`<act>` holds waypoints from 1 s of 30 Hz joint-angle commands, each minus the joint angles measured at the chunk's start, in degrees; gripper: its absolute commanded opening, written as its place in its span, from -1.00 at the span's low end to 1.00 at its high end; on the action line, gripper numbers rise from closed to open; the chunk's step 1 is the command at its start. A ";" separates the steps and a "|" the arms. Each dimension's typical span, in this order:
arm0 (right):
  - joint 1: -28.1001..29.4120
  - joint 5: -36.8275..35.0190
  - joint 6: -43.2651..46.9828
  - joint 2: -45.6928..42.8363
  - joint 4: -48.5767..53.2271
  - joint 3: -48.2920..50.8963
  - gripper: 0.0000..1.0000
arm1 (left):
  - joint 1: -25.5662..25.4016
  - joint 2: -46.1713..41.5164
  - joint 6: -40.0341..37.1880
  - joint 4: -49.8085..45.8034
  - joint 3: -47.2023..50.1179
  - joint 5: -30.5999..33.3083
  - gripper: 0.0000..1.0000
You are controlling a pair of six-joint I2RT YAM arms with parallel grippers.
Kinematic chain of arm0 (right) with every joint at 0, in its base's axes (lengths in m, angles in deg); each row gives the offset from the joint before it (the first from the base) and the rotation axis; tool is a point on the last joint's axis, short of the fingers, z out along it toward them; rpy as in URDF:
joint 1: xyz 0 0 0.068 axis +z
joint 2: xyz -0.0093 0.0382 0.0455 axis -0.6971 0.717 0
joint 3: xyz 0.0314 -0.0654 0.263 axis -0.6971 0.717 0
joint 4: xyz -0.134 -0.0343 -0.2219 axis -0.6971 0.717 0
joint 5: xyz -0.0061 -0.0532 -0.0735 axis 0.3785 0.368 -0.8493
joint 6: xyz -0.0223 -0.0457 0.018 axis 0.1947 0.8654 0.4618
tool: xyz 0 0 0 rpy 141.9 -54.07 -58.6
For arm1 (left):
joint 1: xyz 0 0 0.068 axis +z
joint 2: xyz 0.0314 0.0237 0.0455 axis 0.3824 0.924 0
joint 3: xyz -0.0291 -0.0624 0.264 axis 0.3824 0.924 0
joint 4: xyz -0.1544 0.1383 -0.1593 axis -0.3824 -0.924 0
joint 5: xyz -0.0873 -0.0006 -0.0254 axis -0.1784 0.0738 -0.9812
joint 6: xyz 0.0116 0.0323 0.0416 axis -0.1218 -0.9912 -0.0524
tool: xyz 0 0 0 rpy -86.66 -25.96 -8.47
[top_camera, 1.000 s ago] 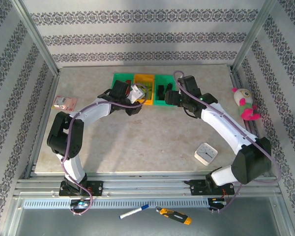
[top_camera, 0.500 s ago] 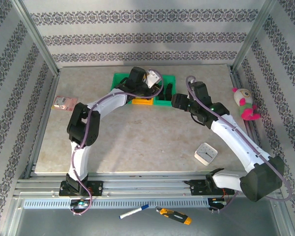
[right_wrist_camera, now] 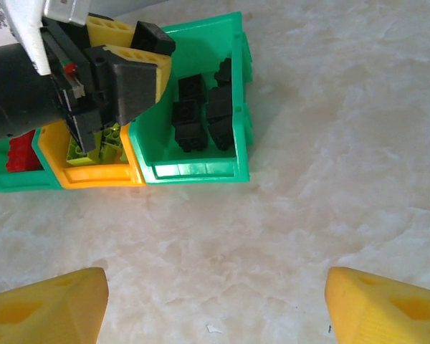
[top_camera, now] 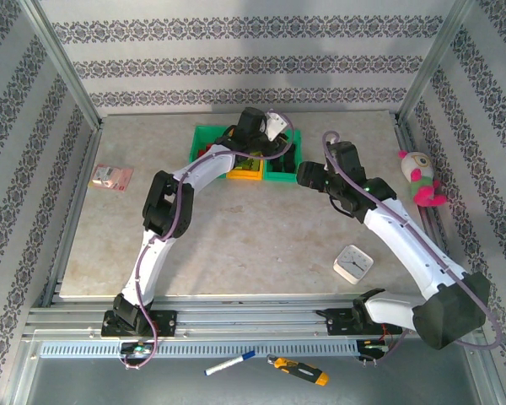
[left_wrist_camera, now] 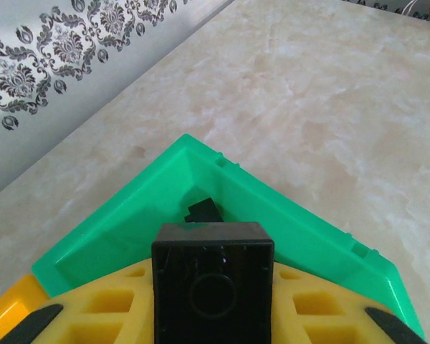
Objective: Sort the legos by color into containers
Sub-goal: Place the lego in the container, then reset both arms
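Observation:
My left gripper (left_wrist_camera: pixel 213 315) is shut on a square black lego (left_wrist_camera: pixel 213 276), held hollow side up over the corner of the right green container (left_wrist_camera: pixel 301 222). One black lego (left_wrist_camera: pixel 204 210) lies inside below it. In the right wrist view the three joined containers stand in a row: the right green one (right_wrist_camera: pixel 193 172) holds several black legos (right_wrist_camera: pixel 201 115), the orange-yellow one (right_wrist_camera: pixel 100 175) lime green legos (right_wrist_camera: pixel 93 147), the left green one (right_wrist_camera: pixel 21 179) red legos (right_wrist_camera: pixel 18 154). The left gripper (top_camera: pixel 270 139) hovers over the row. My right gripper (right_wrist_camera: pixel 215 308) is open above bare table in front of the containers, nothing between its fingers.
A white square timer (top_camera: pixel 352 263) sits at the front right of the table, and a pink card (top_camera: pixel 111 175) lies at the left edge. A plush toy (top_camera: pixel 420 177) rests by the right frame post. A marker (top_camera: pixel 229 364) and a utility knife lie on the rail below the table.
The left arm has swung right and farther back, from beside the orange container to over the right green one, carrying the black lego. The right gripper has drawn back to the right.

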 commanded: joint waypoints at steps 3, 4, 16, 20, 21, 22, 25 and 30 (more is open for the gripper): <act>-0.61 0.23 -0.96 -3.12 1.21 1.93 0.58 | -0.97 0.56 1.62 -1.52 -3.06 0.71 0.17; -0.70 0.26 -1.04 -3.30 1.18 2.18 0.59 | -0.94 0.00 2.09 -1.35 -2.75 0.88 0.33; -3.12 0.98 4.25 -1.97 -4.56 3.30 0.63 | -0.75 -21.80 5.06 6.23 21.56 0.93 0.99; -3.79 -0.99 8.46 -1.40 -9.71 5.46 0.68 | 0.36 -32.14 5.61 10.28 35.18 2.78 0.99; -4.06 -1.63 9.51 -1.25 -10.91 6.03 0.70 | 0.75 -34.77 5.94 11.08 38.52 3.64 0.99; -4.32 -2.31 10.43 -1.16 -12.03 6.64 0.74 | 1.19 -37.53 6.09 11.73 42.03 4.69 0.99; -5.39 -4.55 12.41 -0.99 -15.68 9.39 0.95 | 2.74 -45.38 6.39 14.54 52.00 8.33 0.99; -8.97 -4.03 15.64 -0.28 -22.69 15.52 0.96 | 6.16 -56.68 8.04 17.95 67.39 16.70 0.99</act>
